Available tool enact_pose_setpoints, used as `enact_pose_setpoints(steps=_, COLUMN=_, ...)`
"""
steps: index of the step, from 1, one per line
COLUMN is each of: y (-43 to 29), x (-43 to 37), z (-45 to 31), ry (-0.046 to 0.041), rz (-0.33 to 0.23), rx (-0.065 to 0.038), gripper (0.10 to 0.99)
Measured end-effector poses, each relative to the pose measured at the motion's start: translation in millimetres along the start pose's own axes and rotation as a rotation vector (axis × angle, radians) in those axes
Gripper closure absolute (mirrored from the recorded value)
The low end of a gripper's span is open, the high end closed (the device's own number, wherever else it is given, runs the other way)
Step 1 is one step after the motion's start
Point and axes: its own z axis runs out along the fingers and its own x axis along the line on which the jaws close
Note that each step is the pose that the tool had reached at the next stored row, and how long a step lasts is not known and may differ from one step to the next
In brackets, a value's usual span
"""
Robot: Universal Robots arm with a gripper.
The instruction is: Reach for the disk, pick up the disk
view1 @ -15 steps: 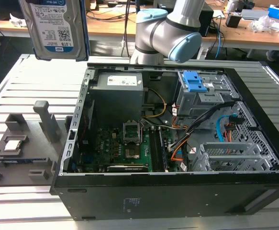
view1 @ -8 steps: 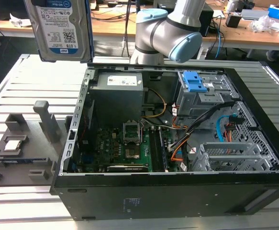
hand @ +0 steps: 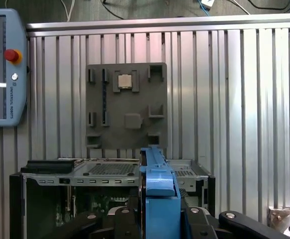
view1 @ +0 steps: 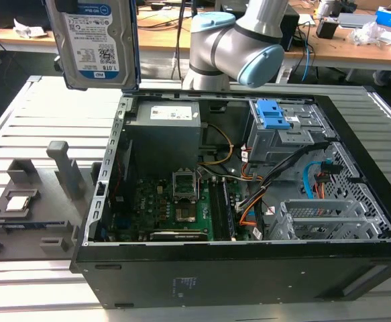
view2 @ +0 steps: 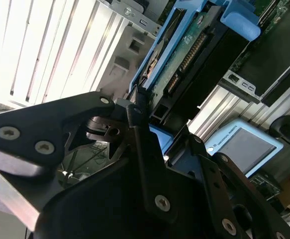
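Silver slatted table [view1: 21, 127] lies beneath the disk [view1: 94, 40]

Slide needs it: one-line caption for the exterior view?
The disk held aloft near the open computer case, robot arm behind.

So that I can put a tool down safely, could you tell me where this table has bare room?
The table is bare beyond the grey fixture plate, at the exterior view's left, and past the computer case at that view's right. Crowded: the case's inside and the plate with its chip. The disk hangs aloft.
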Motion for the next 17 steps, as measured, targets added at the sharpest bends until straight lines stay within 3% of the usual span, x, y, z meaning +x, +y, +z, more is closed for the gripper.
enact_pose_setpoints(steps=17, y=-23.6, x=-1.3, z=9.6, ry=0.0106, rz=0.000, rx=0.000, gripper=0.722)
